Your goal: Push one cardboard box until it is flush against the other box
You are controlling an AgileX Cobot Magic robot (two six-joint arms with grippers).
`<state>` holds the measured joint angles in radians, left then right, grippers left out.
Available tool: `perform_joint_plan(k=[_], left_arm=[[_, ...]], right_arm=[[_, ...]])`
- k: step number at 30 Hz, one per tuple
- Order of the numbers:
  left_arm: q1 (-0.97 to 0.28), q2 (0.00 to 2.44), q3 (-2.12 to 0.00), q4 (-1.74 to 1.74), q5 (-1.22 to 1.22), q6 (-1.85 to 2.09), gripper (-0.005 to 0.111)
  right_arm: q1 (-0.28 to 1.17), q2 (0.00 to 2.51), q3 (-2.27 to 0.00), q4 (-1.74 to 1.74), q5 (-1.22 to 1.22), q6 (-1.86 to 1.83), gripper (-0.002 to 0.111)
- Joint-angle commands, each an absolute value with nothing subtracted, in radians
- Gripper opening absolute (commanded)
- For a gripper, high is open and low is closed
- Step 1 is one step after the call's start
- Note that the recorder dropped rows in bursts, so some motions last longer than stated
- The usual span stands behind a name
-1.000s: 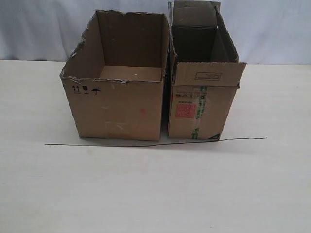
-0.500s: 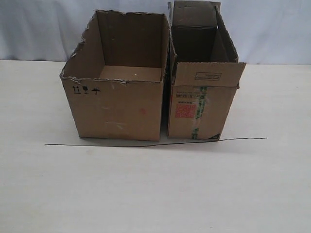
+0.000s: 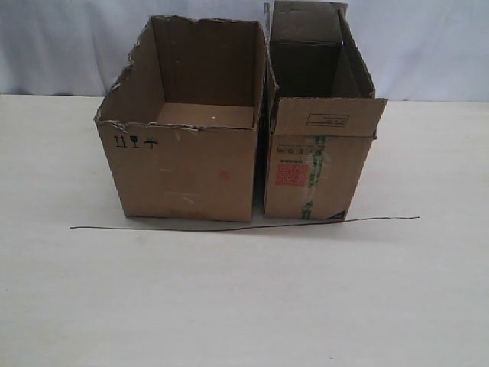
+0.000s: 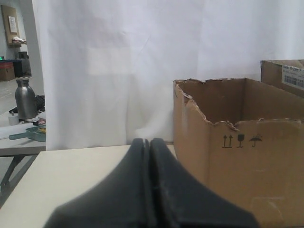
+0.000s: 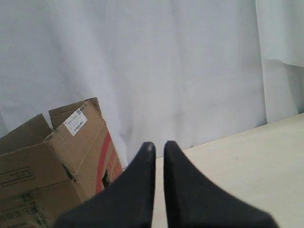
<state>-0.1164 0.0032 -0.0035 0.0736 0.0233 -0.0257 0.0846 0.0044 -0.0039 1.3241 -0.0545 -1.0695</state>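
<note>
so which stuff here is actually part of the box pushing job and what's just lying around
Part of the job:
- cardboard box, narrower, with flaps, red label and green tape on its end
- other box, wider, with a ragged torn rim
- left end effector and right end effector

Just lying about:
- thin dark wire on the table in front of both boxes
- metal bottle on a side table

— What can't you make out?
— My arms never appear in the overhead view. The cardboard box (image 5: 52,166) is cut off at the edge beside my right claw (image 5: 156,148).
— And the wide one?
— The other box (image 4: 237,152) runs off-frame; its symbols' (image 3: 135,141) meaning is clear enough to read.
</note>
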Motion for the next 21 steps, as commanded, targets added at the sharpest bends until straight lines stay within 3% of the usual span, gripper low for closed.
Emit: perform_joint_plan(k=[1, 17, 21], left_arm=[[-0.112, 0.000, 0.000, 0.069, 0.016, -0.031, 0.000], [-0.112, 0.000, 0.000, 0.069, 0.016, -0.031, 0.000], [-0.112, 0.000, 0.000, 0.069, 0.016, -0.031, 0.000]], right_arm=[[0.084, 0.000, 0.000, 1.312, -0.054, -1.086, 0.005], [0.084, 0.000, 0.000, 1.233, -0.054, -1.106, 0.005], [0.084, 0.000, 0.000, 1.233, 0.000, -1.261, 0.005]])
